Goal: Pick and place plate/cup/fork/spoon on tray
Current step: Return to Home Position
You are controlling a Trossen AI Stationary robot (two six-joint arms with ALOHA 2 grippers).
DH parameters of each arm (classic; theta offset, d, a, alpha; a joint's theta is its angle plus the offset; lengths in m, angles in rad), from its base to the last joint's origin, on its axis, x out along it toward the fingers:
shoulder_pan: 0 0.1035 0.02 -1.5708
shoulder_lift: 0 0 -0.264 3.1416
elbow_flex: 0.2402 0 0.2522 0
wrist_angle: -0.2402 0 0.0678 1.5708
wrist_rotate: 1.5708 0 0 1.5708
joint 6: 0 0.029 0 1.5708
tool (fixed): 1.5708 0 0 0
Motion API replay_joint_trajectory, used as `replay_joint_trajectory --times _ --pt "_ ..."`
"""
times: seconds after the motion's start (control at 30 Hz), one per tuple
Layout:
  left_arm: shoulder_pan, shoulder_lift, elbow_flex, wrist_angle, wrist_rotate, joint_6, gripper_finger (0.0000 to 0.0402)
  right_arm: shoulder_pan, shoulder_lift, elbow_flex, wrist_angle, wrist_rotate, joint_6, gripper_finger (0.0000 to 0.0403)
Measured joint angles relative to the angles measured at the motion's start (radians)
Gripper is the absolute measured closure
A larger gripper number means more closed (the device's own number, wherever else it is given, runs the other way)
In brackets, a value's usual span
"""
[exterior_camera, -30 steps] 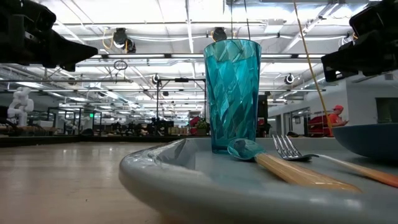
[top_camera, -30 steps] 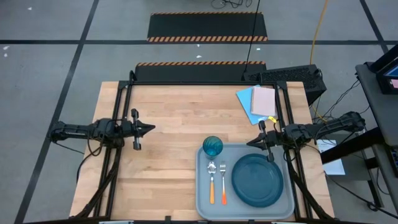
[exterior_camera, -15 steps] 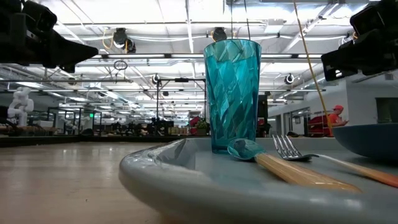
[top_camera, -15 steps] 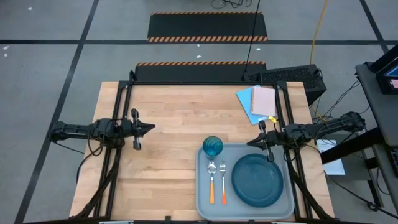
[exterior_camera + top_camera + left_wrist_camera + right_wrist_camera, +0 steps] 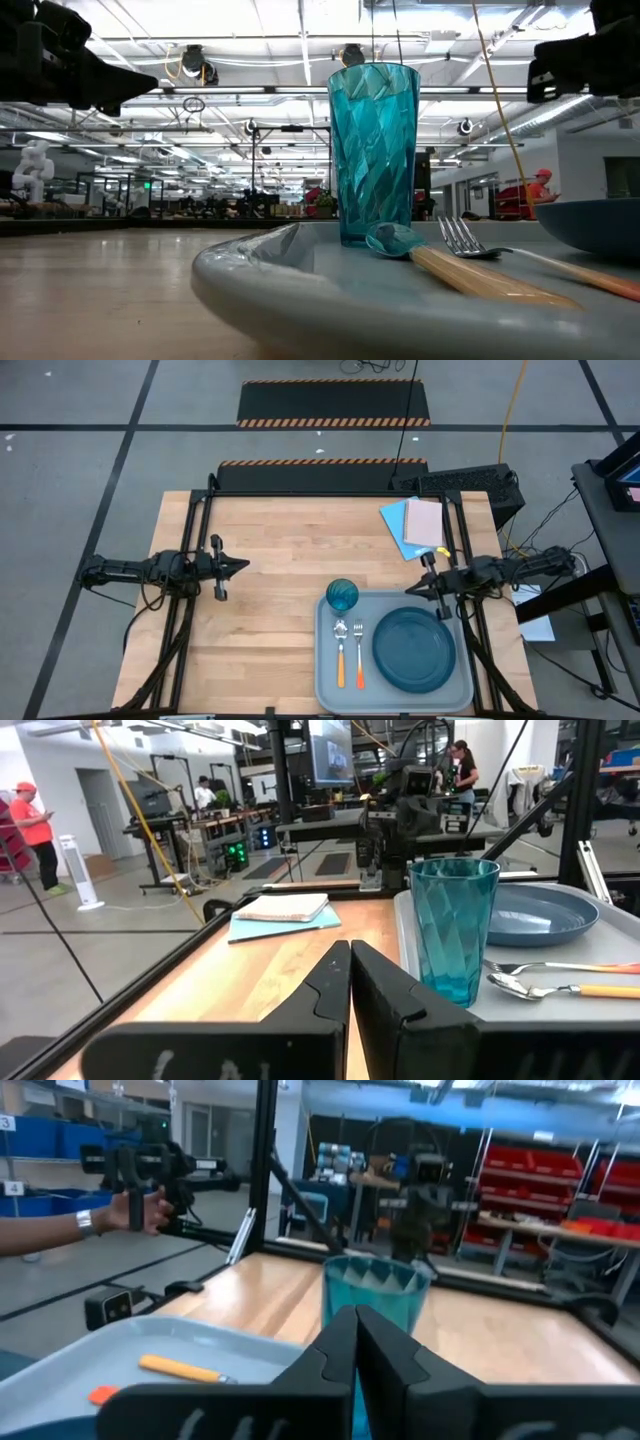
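The pale grey-blue tray (image 5: 322, 660) lies at the table's near right. On it rest the dark teal plate (image 5: 413, 650), the orange-handled spoon (image 5: 340, 652) and the fork (image 5: 358, 652) side by side, and the teal cup (image 5: 342, 596), which stands upright at the tray's far left corner. My left gripper (image 5: 243, 567) is shut and empty above the table's left middle, pointing right. My right gripper (image 5: 409, 592) is shut and empty over the tray's far right rim, pointing left toward the cup (image 5: 375, 1295). The cup also shows in the left wrist view (image 5: 453, 930).
Blue and pink flat sheets (image 5: 415, 525) lie at the table's far right corner. Bare wood lies between the left gripper and the tray. A person's hand (image 5: 135, 1210) shows in the room beyond the table in the right wrist view.
My right gripper has drawn back a little toward the table's right edge and risen slightly, still shut. The things on the tray have kept still.
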Motion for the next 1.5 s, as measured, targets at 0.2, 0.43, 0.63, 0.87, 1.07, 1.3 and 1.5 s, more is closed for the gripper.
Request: replay_joint_trajectory --times 0.2,0.43,0.63,0.87,1.07,1.3,1.5 --pt "0.0 0.0 0.0 0.0 0.0 0.001 0.0385 0.0 -0.046 0.0 -0.007 -0.001 -0.033 0.0403" --pt "0.0 0.0 0.0 0.001 -0.001 0.002 0.0385 0.0 -0.046 0.0 -0.008 -0.002 -0.021 0.0403" --pt "0.0 0.0 0.0 0.001 -0.001 0.001 0.0385 0.0 -0.046 0.0 -0.086 -0.001 0.0 0.0403" --pt "0.0 0.0 0.0 0.001 -0.001 0.0 0.0385 -0.001 -0.046 0.0 -0.098 0.008 -0.004 0.0403" --pt "0.0 0.0 0.0 0.002 -0.001 0.0 0.0385 -0.033 -0.045 -0.035 -0.072 0.033 0.006 0.0403" --pt "0.0 0.0 0.0 0.002 -0.001 0.0 0.0385 -0.045 -0.043 -0.035 -0.062 0.029 0.079 0.0403" --pt "0.0 0.0 0.0 0.002 0.0 0.0 0.0385 -0.045 -0.042 -0.035 -0.061 0.029 0.039 0.0403"
